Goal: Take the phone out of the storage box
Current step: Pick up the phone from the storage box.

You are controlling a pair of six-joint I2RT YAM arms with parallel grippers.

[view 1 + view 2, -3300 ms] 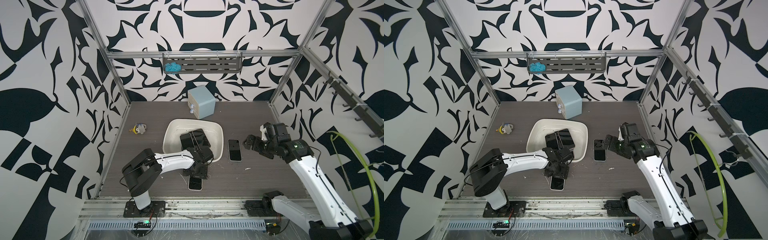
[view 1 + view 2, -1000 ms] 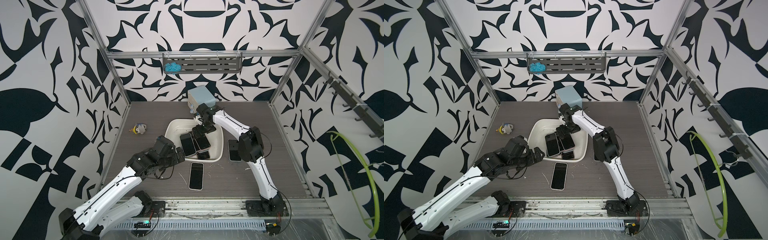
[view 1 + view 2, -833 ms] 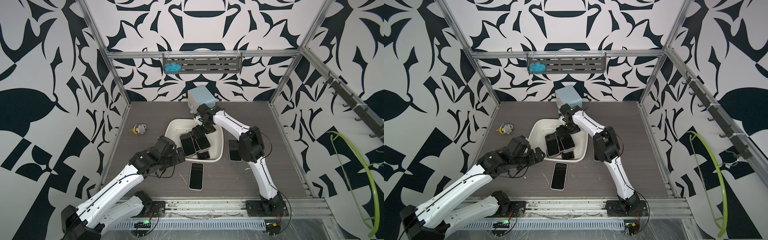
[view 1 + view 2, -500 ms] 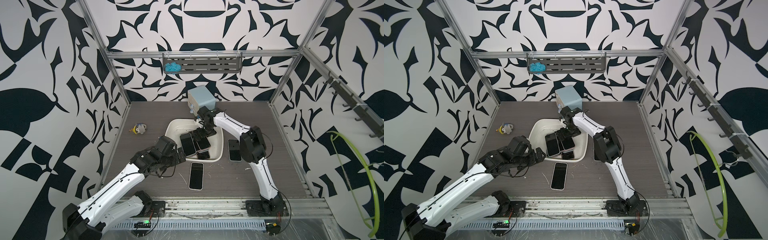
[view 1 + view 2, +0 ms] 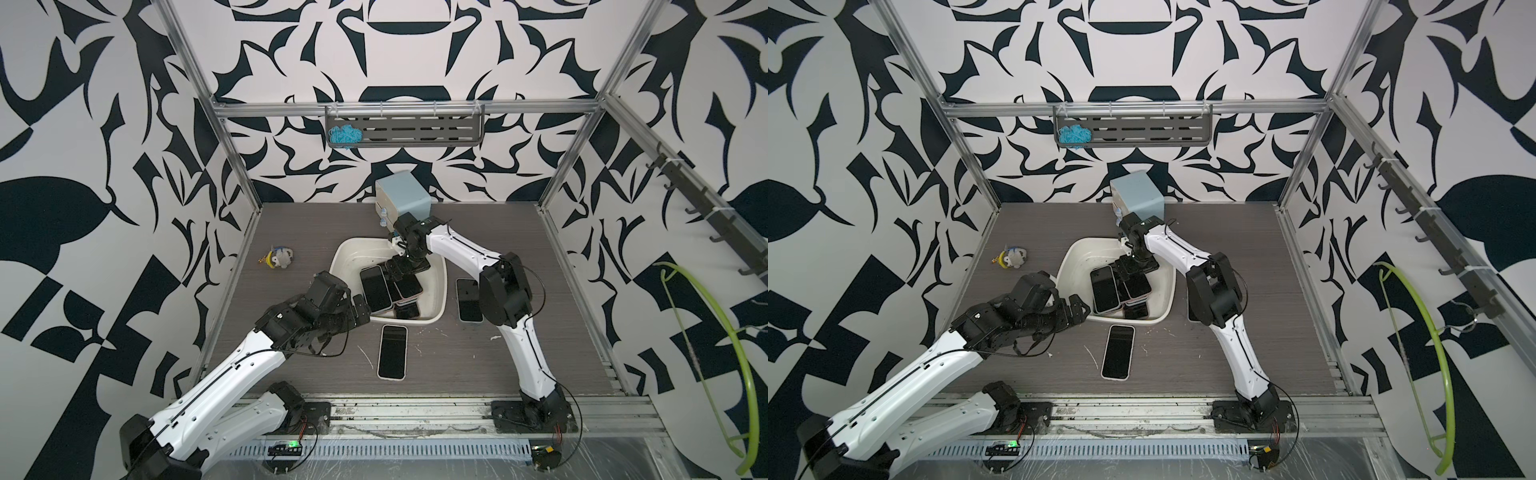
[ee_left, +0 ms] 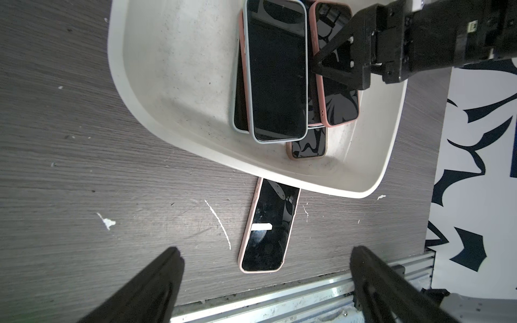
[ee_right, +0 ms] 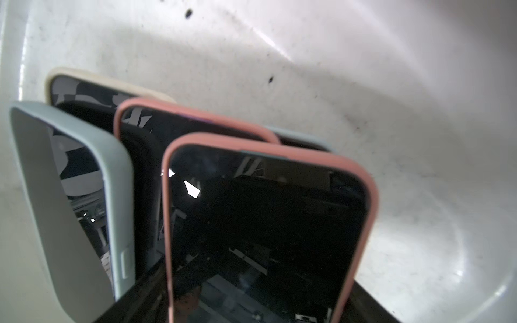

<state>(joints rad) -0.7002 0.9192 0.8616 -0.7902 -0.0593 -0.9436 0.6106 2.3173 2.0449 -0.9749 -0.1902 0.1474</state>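
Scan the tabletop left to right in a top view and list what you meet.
Toy → storage box → phone beside it. The drawer unit and front phone overlap the box's span, so they are left out.

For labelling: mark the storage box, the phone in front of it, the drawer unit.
storage box (image 5: 348, 261), in a top view, bare floor
phone in front (image 5: 392, 351), in a top view, screen middle
drawer unit (image 5: 409, 199), in a top view, blue face
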